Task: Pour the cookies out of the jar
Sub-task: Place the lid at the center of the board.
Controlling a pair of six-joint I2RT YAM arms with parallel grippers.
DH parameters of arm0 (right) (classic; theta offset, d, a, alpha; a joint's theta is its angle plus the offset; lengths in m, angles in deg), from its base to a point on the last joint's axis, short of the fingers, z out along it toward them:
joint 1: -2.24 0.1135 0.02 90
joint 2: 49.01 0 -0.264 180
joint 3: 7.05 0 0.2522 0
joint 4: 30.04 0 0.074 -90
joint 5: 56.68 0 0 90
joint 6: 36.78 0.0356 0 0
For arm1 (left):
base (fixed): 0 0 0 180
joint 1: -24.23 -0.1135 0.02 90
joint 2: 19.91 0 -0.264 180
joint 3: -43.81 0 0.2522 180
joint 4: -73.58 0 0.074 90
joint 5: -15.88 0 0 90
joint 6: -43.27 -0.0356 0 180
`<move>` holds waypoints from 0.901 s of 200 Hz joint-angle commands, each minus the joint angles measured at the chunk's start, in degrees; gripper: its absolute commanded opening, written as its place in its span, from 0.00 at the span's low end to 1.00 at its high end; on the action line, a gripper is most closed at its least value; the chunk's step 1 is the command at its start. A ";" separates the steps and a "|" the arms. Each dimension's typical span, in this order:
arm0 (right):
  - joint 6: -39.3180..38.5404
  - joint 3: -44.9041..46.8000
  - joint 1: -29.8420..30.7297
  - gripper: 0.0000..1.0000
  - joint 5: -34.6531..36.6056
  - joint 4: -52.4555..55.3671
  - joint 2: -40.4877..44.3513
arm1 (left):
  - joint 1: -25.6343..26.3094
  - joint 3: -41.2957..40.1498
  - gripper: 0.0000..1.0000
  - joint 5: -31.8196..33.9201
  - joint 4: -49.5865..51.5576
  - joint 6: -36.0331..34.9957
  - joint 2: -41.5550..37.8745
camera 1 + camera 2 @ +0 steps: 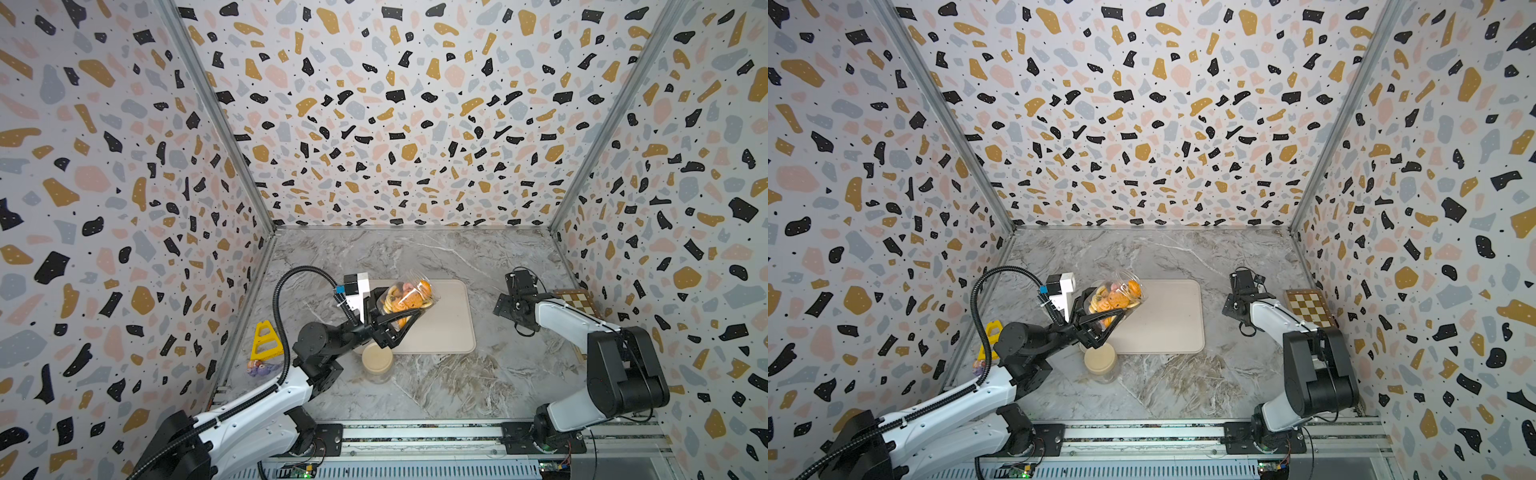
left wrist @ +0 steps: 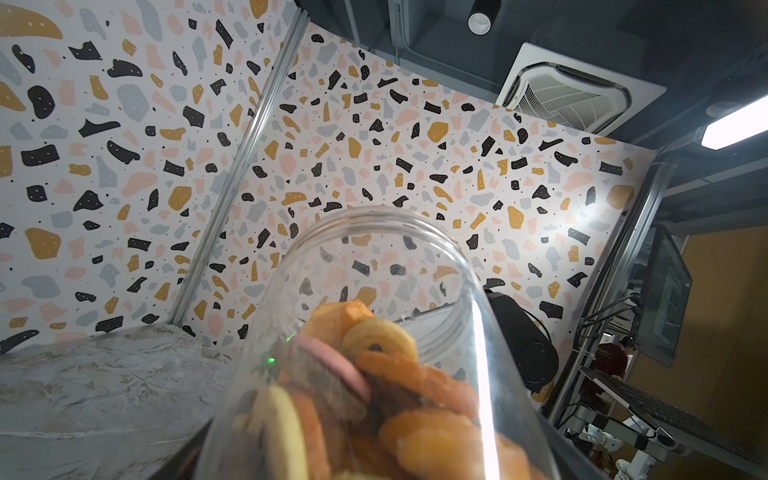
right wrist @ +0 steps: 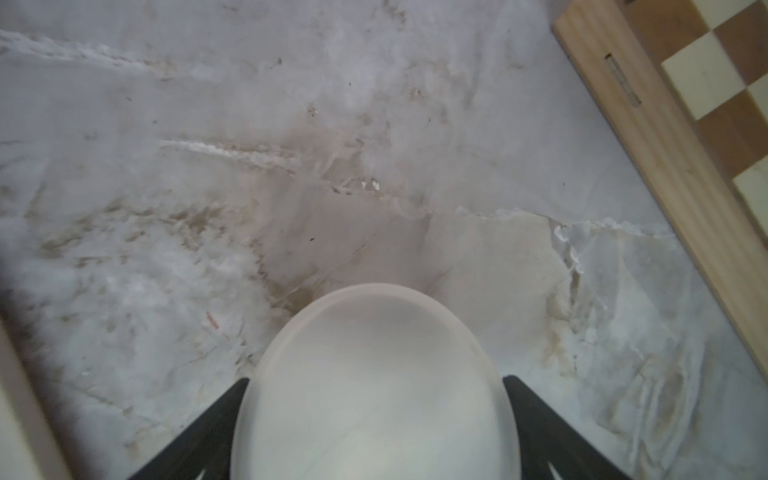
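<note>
Far left: a yellow stand (image 1: 264, 340) rests on the marble table (image 1: 457, 386) by the left wall, right beside my working arm.

Left gripper: from my remote seat I see the left gripper (image 1: 400, 311) clamped around the lower body of the clear jar (image 1: 411, 296). Its black fingers (image 1: 405, 322) press against the wall, and the jar is lifted off the table.

Jar: it is tilted, with its open mouth pointing away from the gripper and a little upward, over the near-left part of the beige tray (image 1: 449, 328).

Cookies: the cookies (image 2: 374, 395) are orange, cream, pink and dark. They are heaped inside the jar just beyond the fingers, toward the base and short of the rim.

Below the grip: a beige-capped container (image 1: 377, 359) stands on the table just beside the tray's near edge.

Right gripper: in the wrist view the right gripper (image 3: 376, 379) is opening around a white round lid (image 3: 374, 419) between its two fingers. It hangs over bare marble, well apart from the jar.

Far right: a chessboard (image 1: 578, 302) lies along the right wall, near that arm.
</note>
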 commanded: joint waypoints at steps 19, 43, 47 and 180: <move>0.80 2.00 -0.42 0.98 0.13 -2.21 -2.09 | 0.02 -0.33 0.00 -0.53 -5.51 -1.42 -1.03; 0.93 2.58 -0.44 1.00 -0.18 -2.35 -3.17 | 0.04 -0.68 0.00 -0.28 -5.50 -1.52 -1.13; 0.91 2.62 -0.46 1.00 -0.27 -2.42 -3.11 | 0.03 -0.77 0.00 -0.28 -5.52 -1.66 -1.10; -4.80 -7.75 2.75 1.00 -9.95 22.62 29.77 | 0.01 3.58 0.00 -1.67 0.08 -5.91 1.26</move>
